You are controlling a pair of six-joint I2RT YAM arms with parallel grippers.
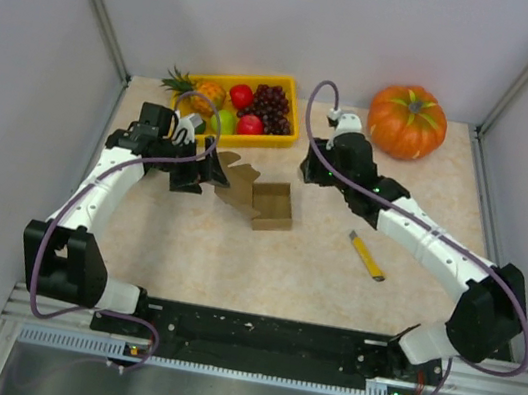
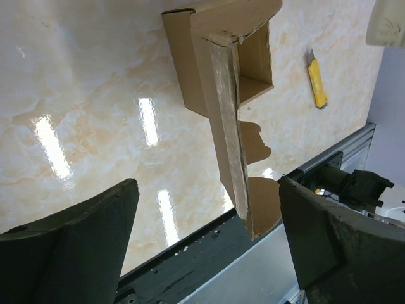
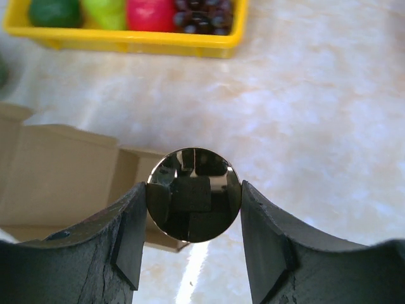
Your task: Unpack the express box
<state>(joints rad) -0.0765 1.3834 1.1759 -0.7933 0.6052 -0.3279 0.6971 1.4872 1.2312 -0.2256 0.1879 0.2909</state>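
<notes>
The express box point(image 1: 273, 205) sits near the middle of the desk point(image 1: 262, 268), between the two wrists. Its top is open and its hinged lid flap point(image 1: 235, 182) is folded out to the left.

The left arm point(image 1: 104, 186) reaches in from the left side, and its jaws stand wide open. In the left wrist view the edge of the flap runs down between the two dark fingers point(image 2: 82, 253). It comes close to the right-hand one, but neither finger visibly presses on it.

The right arm point(image 1: 419, 239) has its wrist just behind and to the right of the box. Its jaws are closed on a small, shiny, dark round object point(image 3: 193, 209), which is pinched from both sides and held above the desk. The box's cardboard shows below and to the left of it in that view.

A yellow utility knife point(image 1: 368, 256) lies on the desk to the right of the box, well apart from it. At the back of the desk a yellow fruit tray point(image 1: 289, 141) holds grapes point(image 1: 273, 106), red fruit and green fruit. An orange pumpkin point(image 1: 407, 121) stands to the tray's right.
</notes>
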